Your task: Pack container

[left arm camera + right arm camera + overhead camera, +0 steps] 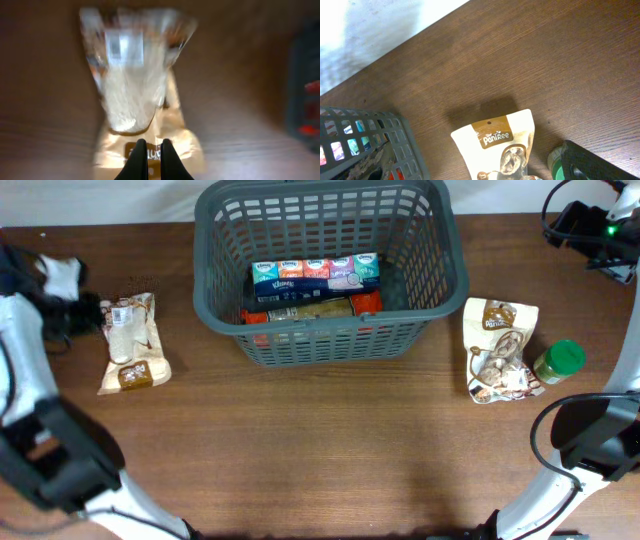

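Already partly packed, three things left out

The left fingers (147, 156) are pressed close together and hold nothing. They are close to a clear bag (132, 95) lying on the worktop (320, 450). Only a dark bit of the right fingers (592, 165) shows, but they are wide open. The container (330, 342) sits at the back, in the middle. It has tissue packs (315, 272) and some packets inside. The clear bag, a brown snack bag (500, 348) and a green-lid jar (558, 362) are outside. The job looks about half done.
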You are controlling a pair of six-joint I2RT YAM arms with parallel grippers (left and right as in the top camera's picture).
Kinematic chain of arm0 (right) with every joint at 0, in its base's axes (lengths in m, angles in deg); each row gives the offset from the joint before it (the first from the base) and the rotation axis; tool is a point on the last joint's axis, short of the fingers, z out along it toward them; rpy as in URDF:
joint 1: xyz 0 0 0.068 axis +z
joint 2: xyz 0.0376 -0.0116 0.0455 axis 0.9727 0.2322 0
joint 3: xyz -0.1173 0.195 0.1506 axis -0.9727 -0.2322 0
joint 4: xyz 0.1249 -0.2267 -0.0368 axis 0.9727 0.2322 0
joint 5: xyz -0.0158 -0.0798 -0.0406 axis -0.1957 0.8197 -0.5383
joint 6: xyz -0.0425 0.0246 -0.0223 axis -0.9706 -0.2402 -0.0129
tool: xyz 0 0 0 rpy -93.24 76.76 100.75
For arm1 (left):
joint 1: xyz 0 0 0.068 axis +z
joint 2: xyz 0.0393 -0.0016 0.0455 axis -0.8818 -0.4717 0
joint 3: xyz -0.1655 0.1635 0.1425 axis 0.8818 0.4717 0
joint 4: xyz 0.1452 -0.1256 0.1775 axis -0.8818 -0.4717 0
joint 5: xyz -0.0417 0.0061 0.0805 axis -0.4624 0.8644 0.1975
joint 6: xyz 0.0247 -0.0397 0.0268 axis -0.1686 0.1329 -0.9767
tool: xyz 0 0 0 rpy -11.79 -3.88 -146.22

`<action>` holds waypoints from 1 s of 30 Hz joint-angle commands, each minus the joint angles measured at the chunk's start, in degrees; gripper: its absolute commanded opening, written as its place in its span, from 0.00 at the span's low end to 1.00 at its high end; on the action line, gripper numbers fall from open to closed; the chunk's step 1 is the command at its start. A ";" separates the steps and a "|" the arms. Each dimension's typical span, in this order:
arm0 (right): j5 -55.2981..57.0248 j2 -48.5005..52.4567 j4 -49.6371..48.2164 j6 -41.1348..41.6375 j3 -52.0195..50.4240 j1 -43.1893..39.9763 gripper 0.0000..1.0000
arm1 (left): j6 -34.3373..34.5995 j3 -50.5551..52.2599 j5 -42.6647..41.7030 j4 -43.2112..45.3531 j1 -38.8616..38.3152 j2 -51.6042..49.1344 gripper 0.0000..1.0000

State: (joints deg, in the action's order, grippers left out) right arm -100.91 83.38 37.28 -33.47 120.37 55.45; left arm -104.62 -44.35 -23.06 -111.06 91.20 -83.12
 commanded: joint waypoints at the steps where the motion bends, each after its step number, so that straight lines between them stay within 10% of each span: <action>1: 0.70 0.39 -0.15 0.28 1.18 0.09 0.99 | -1.11 -2.14 -2.45 1.09 -1.07 11.04 0.02; 9: 0.70 0.39 -0.15 0.28 1.18 0.09 0.99 | -0.83 -1.40 7.23 -1.51 -1.11 16.28 0.04; 13: 0.70 0.39 -0.15 0.28 1.18 0.09 0.99 | -0.85 2.12 8.66 -2.62 -0.96 13.03 0.58; 18: 0.70 0.39 -0.15 0.28 1.18 0.09 0.99 | -0.87 4.00 1.97 -2.93 -0.96 7.15 0.97; 30: 0.70 0.39 -0.15 0.28 1.18 0.09 0.99 | -0.83 3.76 0.72 -6.34 -0.96 7.17 0.91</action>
State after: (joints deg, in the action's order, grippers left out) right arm -100.93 83.38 37.28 -33.49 120.37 55.45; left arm -105.21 -40.17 -20.88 -117.11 90.00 -78.86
